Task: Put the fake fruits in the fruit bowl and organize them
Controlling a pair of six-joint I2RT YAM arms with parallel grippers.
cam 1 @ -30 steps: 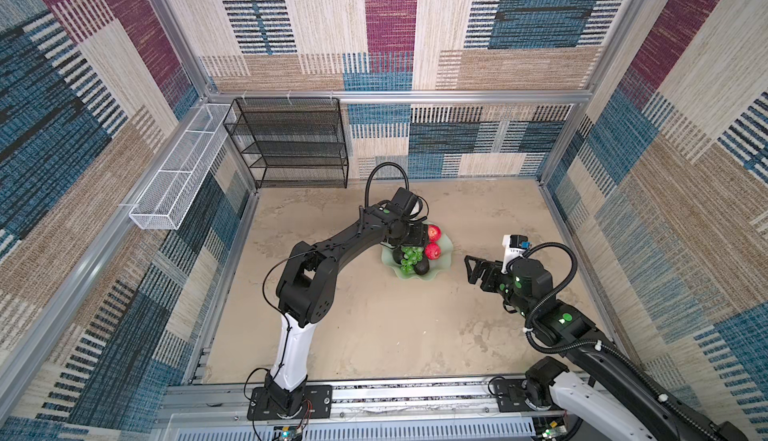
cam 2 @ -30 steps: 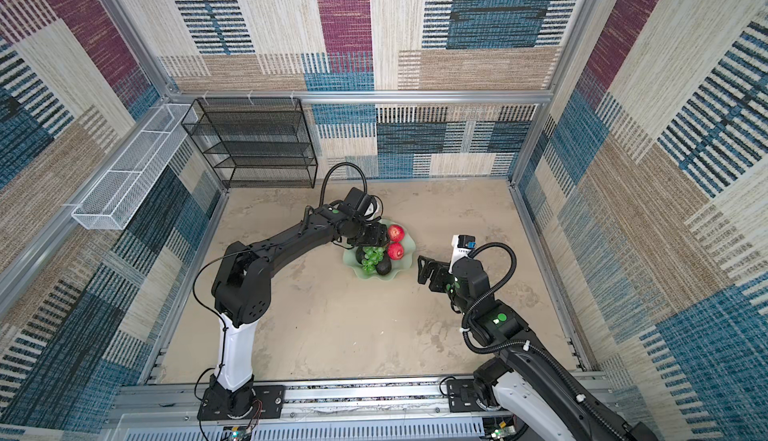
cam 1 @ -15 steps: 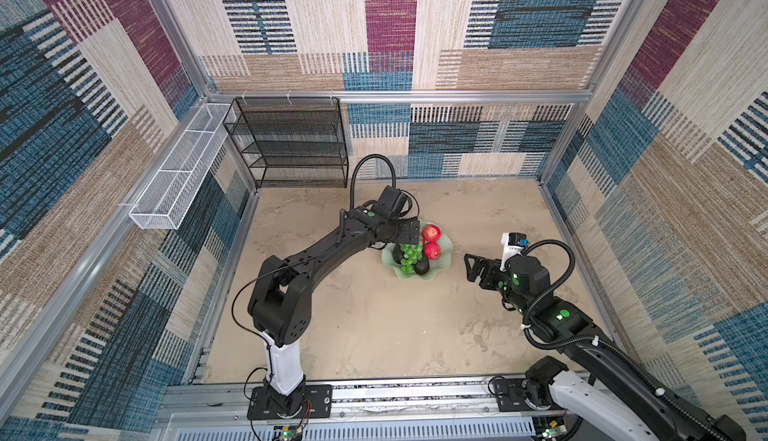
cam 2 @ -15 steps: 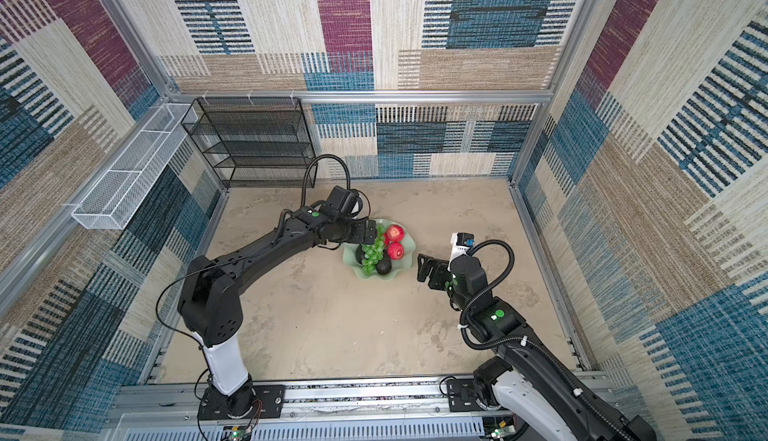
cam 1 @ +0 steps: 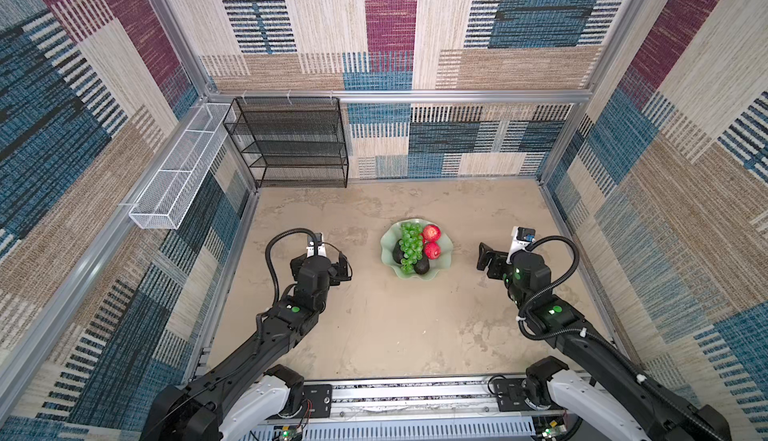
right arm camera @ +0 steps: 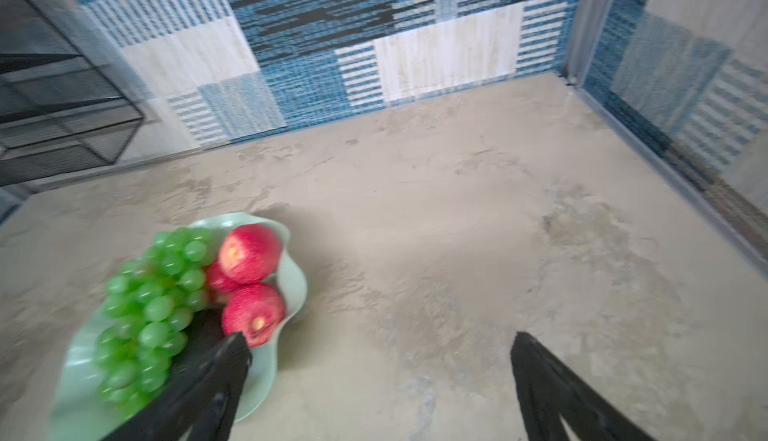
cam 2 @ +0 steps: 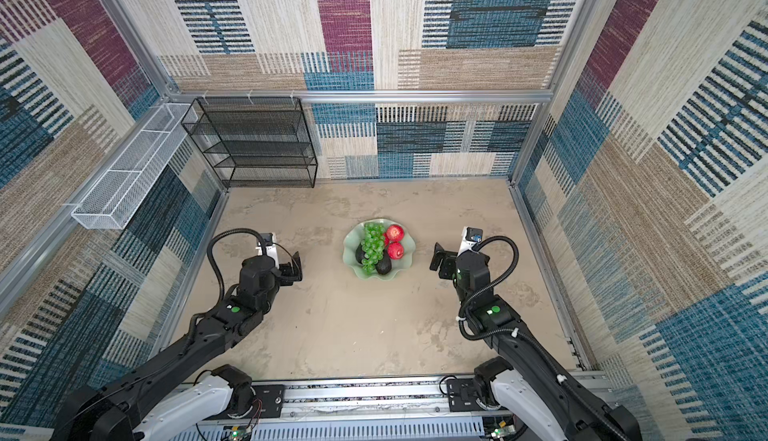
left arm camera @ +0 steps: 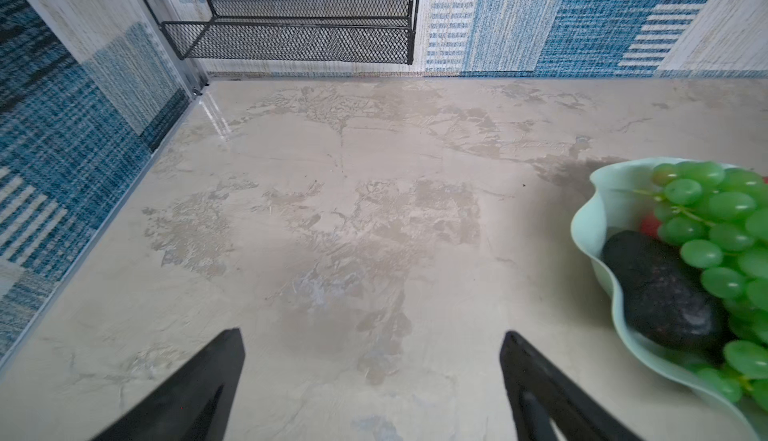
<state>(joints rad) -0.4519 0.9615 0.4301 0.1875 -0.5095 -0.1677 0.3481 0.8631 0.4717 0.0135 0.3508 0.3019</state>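
The pale green fruit bowl (cam 1: 445, 248) (cam 2: 410, 252) sits mid-table. In it lie a green grape bunch (cam 1: 409, 245) (cam 2: 372, 245), two red apples (cam 1: 431, 233) (cam 1: 432, 250) and dark avocados (cam 1: 422, 267) (cam 1: 397, 254). In the right wrist view a third apple (right arm camera: 214, 279) peeks out behind the two apples (right arm camera: 249, 252) (right arm camera: 253, 314). My left gripper (cam 1: 345, 269) (left arm camera: 372, 333) hangs open and empty left of the bowl (left arm camera: 594, 210). Open too, my right gripper (cam 1: 484, 262) (right arm camera: 381, 336) stays right of the bowl (right arm camera: 293, 281), holding nothing.
A black mesh shelf (cam 1: 291, 144) stands at the back left against the wall. A white wire basket (cam 1: 178, 177) hangs on the left wall. Carpeted walls close in the table on three sides, and a metal rail (cam 1: 395, 397) runs along the front.
My left arm has pulled back from over the bowl toward the front left, its gripper now open and empty. The right arm has barely moved.
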